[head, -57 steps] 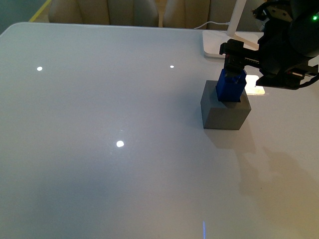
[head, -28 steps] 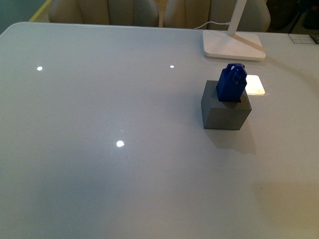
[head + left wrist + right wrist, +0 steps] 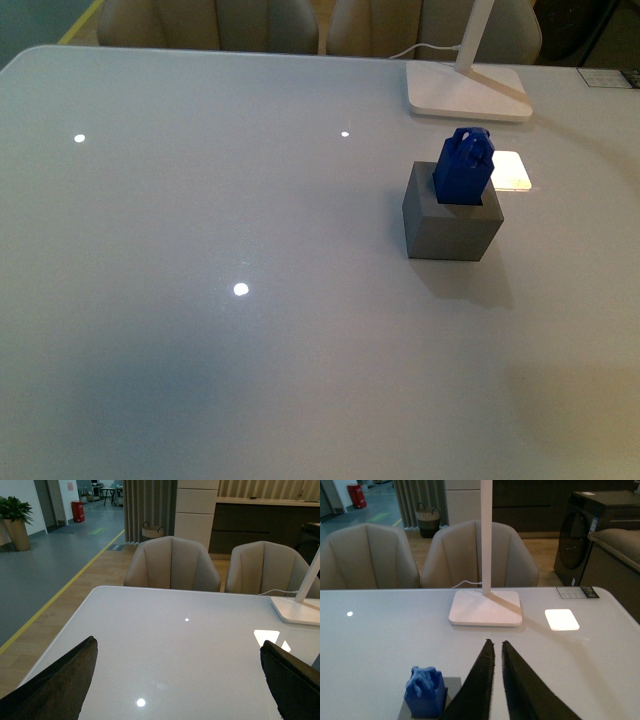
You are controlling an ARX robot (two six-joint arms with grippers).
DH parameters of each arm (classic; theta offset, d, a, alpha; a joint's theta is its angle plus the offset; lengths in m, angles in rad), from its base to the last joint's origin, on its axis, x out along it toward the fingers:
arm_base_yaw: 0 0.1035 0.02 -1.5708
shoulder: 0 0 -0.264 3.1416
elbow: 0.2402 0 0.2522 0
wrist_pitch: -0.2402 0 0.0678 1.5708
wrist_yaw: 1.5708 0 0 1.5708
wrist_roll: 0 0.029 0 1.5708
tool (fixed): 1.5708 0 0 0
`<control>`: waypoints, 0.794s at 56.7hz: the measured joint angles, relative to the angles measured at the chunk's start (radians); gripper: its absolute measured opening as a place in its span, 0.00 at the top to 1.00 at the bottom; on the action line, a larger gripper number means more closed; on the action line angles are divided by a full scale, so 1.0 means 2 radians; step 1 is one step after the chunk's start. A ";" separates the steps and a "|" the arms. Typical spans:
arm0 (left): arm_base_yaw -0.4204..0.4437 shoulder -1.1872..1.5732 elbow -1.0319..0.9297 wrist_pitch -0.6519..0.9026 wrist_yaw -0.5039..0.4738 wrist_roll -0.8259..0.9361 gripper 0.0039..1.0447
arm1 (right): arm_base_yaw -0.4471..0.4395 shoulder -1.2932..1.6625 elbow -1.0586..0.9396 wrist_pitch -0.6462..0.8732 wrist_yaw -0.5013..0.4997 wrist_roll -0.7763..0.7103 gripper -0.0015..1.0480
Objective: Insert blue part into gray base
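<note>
The blue part (image 3: 463, 167) stands upright with its lower body sunk in the square hole of the gray base (image 3: 452, 222), on the right of the white table. Its loop handle sticks up above the cube. Neither arm shows in the front view. In the right wrist view the blue part (image 3: 424, 691) in the gray base (image 3: 451, 686) sits beside and below my right gripper (image 3: 496, 642), which is shut and empty and apart from the part. My left gripper (image 3: 177, 647) is open and empty above bare table; only an edge of the base shows at the right of its view.
A white lamp foot (image 3: 468, 91) with a slanted stem and a cable stands behind the base at the table's far edge; it also shows in the right wrist view (image 3: 486, 608). Beige chairs (image 3: 171, 564) stand behind the table. A bright light patch (image 3: 512, 170) lies beside the base.
Two seconds ago my right gripper was at the blue part over the base. It let go and withdrew out of the front view. The part stays seated in the base.
</note>
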 joint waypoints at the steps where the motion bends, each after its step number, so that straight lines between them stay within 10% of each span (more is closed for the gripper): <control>1: 0.000 0.000 0.000 0.000 0.000 0.000 0.07 | -0.001 -0.007 -0.004 -0.002 -0.003 0.000 0.98; 45: 0.000 0.000 0.000 0.000 0.000 0.000 0.07 | -0.031 -0.309 -0.099 -0.207 -0.030 0.000 0.98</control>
